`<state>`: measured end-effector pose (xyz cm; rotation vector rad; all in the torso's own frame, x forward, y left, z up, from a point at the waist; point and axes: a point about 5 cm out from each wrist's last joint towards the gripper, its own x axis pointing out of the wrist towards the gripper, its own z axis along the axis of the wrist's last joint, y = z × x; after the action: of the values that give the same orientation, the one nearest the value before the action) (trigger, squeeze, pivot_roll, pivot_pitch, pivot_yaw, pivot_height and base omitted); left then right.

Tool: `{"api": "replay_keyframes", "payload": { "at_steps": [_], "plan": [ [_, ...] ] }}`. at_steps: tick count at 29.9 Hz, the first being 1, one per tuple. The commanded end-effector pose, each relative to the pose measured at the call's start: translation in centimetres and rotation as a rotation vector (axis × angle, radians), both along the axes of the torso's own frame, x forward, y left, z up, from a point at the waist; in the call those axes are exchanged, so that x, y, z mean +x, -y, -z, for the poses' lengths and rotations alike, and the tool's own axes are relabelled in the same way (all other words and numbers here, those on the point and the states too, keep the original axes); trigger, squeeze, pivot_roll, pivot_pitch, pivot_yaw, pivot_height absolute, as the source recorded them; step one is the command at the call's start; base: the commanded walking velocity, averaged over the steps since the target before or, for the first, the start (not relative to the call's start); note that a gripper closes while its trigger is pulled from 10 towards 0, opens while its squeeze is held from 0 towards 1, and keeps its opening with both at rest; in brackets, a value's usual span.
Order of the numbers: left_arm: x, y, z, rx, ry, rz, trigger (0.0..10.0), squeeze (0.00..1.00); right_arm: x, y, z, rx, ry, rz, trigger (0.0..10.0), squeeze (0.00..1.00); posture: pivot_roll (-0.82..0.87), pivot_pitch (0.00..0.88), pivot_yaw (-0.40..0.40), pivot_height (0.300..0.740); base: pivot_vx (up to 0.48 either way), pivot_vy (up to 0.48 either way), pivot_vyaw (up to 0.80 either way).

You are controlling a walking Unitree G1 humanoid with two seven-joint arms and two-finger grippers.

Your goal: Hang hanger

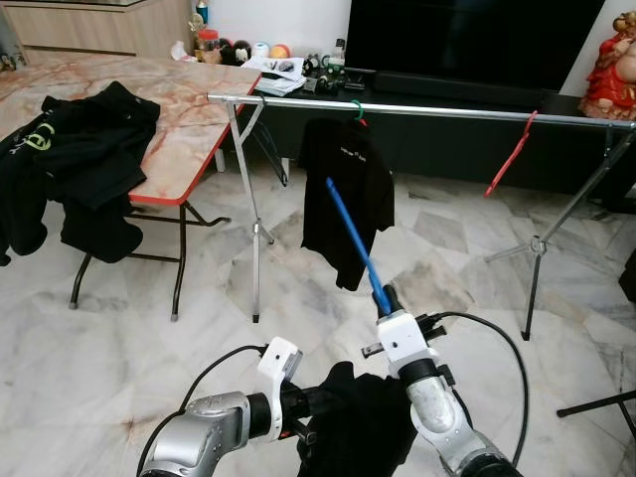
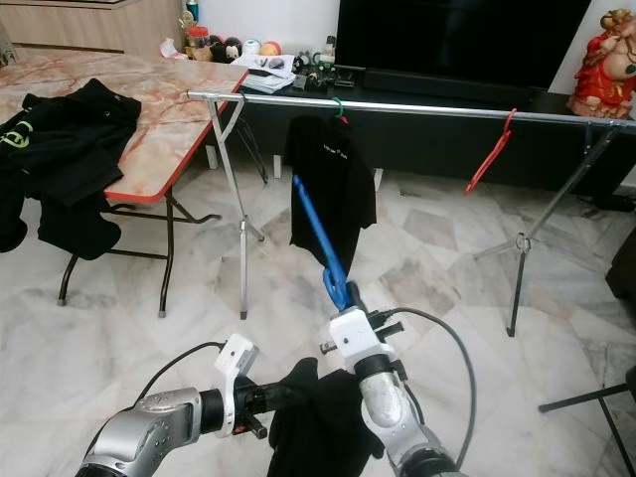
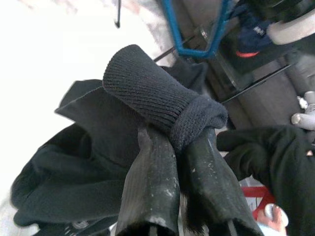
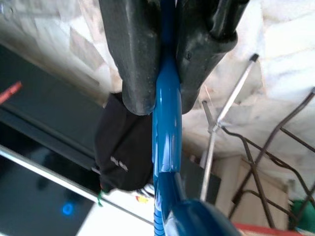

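Observation:
My right gripper (image 1: 386, 298) is shut on one end of a blue hanger (image 1: 353, 238), which slants up and away toward the metal clothes rail (image 1: 447, 111). In the right wrist view the fingers (image 4: 135, 59) pinch the blue bar (image 4: 167, 142). Low in front of me, my left gripper (image 3: 177, 142) is shut on the ribbed edge of a black garment (image 1: 363, 422), which droops between the two arms. A black shirt (image 1: 348, 189) hangs on the rail from a green hook, and an empty red hanger (image 1: 510, 154) hangs further right.
The rail stands on tripod legs (image 1: 255, 234) on a marble floor. A folding table (image 1: 179, 119) at the left carries a pile of black clothes (image 1: 79, 149). Behind the rail are a dark TV bench (image 1: 447, 94) and a red statue (image 1: 611, 70).

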<state>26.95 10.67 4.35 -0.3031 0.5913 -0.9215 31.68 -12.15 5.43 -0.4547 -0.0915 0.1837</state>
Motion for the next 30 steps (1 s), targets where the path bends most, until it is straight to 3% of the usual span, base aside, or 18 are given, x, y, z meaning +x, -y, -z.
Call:
{"api": "replay_keyframes", "payload": {
  "at_steps": [1, 6, 12, 13, 14, 15, 16, 18, 19, 22, 23, 24, 27, 30],
  "plan": [
    [-0.1, -0.5, 0.2, -0.001, 0.004, -0.005, 10.0, 0.00, 0.3, 0.6, -0.6, 0.015, 0.039, 0.042, 10.0, 0.00, 0.14, 0.053, -0.056, 0.740, 0.000, 0.000, 0.00],
    [-0.5, -0.9, 0.8, 0.003, -0.015, -0.006, 10.0, 0.00, 0.4, 0.5, -0.7, -0.052, 0.054, 0.024, 10.0, 0.00, 0.14, 0.052, -0.055, 0.740, 0.000, 0.000, 0.00],
    [-0.5, -1.0, 0.9, -0.001, -0.017, -0.006, 10.0, 0.00, 0.4, 0.5, 0.0, -0.006, -0.035, 0.024, 10.0, 0.00, 0.14, 0.052, -0.055, 0.740, 0.000, 0.000, 0.00],
    [-0.5, -1.0, 1.0, 0.000, -0.015, -0.007, 10.0, 0.00, 0.3, 0.6, 1.1, 0.061, -0.153, 0.042, 10.0, 0.00, 0.14, 0.052, -0.055, 0.740, 0.000, 0.000, 0.00],
    [-0.5, -1.0, 1.0, 0.000, -0.015, -0.007, 10.0, 0.00, 0.3, 0.6, 1.1, 0.061, -0.153, 0.042, 10.0, 0.00, 0.14, 0.052, -0.055, 0.740, 0.000, 0.000, 0.00],
    [-0.4, -0.9, 1.1, 0.001, -0.013, -0.007, 10.0, 0.00, -0.2, 0.5, 2.4, 0.106, -0.278, 0.041, 10.0, 0.00, 0.14, 0.050, -0.058, 0.740, 0.000, 0.000, 0.00],
    [-0.4, -0.9, 1.1, 0.001, -0.013, -0.007, 10.0, 0.00, -0.2, 0.5, 2.4, 0.106, -0.278, 0.041, 10.0, 0.00, 0.14, 0.050, -0.058, 0.740, 0.000, 0.000, 0.00],
    [-0.3, -0.8, 1.1, 0.003, -0.008, -0.006, 10.0, 0.00, -1.7, 0.5, 4.9, 0.141, -0.489, 0.041, 10.0, 0.00, 0.14, 0.053, -0.058, 0.740, 0.000, 0.000, 0.00],
    [-0.2, -0.8, 1.1, 0.003, -0.006, -0.005, 10.0, 0.00, -2.2, 0.5, 5.6, 0.125, -0.539, 0.035, 10.0, 0.00, 0.14, 0.053, -0.058, 0.740, 0.000, 0.000, 0.00],
    [-0.2, -0.8, 1.1, 0.003, -0.006, -0.005, 10.0, 0.00, -2.2, 0.5, 5.6, 0.125, -0.539, 0.035, 10.0, 0.00, 0.14, 0.053, -0.058, 0.740, 0.000, 0.000, 0.00],
    [-0.2, -0.7, 0.9, 0.002, -0.003, -0.003, 10.0, 0.00, -3.1, 0.9, 6.8, 0.112, -0.629, 0.047, 10.0, 0.00, 0.14, 0.053, -0.058, 0.740, 0.000, 0.000, 0.00],
    [-0.2, -0.7, 0.9, 0.002, -0.003, -0.003, 10.0, 0.00, -3.1, 0.9, 6.8, 0.112, -0.629, 0.047, 10.0, 0.00, 0.14, 0.053, -0.058, 0.740, 0.000, 0.000, 0.00],
    [-0.2, -0.5, 0.5, -0.005, 0.003, 0.003, 10.0, 0.00, -4.6, 1.3, 8.5, 0.108, -0.779, 0.051, 10.0, 0.00, 0.13, 0.053, -0.059, 0.740, 0.000, 0.000, 0.00],
    [-0.2, -0.5, 0.4, -0.009, 0.007, 0.005, 10.0, 0.00, -5.0, 1.3, 8.8, 0.132, -0.826, 0.048, 10.0, 0.00, 0.13, 0.053, -0.060, 0.740, 0.000, 0.000, 0.00]
  ]
}}
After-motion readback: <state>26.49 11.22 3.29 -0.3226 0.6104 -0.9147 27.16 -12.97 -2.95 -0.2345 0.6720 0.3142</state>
